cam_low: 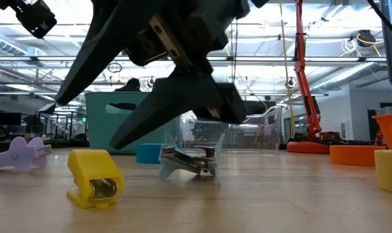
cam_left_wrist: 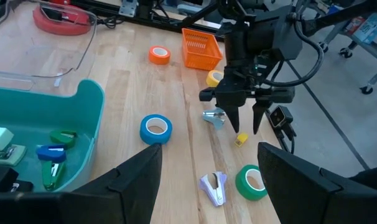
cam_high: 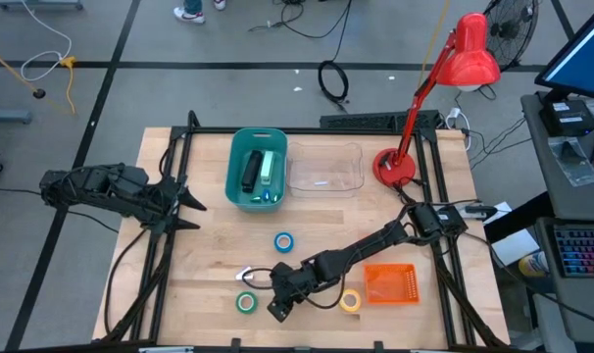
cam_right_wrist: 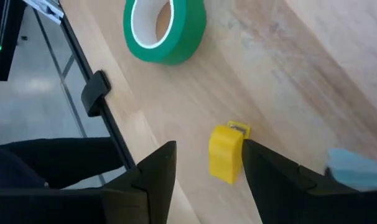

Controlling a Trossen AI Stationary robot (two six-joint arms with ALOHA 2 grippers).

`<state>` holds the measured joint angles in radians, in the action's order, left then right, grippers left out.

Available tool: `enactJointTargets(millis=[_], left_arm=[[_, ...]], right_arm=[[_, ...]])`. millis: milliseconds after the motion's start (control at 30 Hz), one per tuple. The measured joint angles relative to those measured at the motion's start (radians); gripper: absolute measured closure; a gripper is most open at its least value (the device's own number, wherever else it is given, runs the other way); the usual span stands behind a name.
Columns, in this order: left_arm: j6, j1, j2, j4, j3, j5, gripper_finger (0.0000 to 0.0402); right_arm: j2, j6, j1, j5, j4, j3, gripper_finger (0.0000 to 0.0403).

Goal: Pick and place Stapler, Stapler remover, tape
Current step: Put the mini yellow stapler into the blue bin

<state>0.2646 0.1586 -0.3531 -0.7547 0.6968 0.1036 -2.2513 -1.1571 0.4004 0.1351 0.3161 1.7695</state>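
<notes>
The teal bin (cam_high: 234,186) already holds staplers. The right gripper (cam_right_wrist: 204,163) hangs with fingers spread, unloaded, over the small yellow stapler near the green tape roll (cam_right_wrist: 164,28). Closing off-centre could flick it away.

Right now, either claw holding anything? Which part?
Nothing held. Right claw is open over the yellow stapler, not touching it. Left claw is open and empty.
</notes>
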Motion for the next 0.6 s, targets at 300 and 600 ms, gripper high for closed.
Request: enactJointTargets(millis=[300,600], left_arm=[[-0.004,0.0,0.0,0.0,0.0,0.0,0.0135],[-0.008,0.0,0.0,0.002,0.0,-0.001,0.0135]], right_arm=[[-0.034,-0.005,0.001,0.045,0.007,0.0,0.0227],[-0.035,-0.008,0.001,0.003,0.01,-0.001,0.0227]])
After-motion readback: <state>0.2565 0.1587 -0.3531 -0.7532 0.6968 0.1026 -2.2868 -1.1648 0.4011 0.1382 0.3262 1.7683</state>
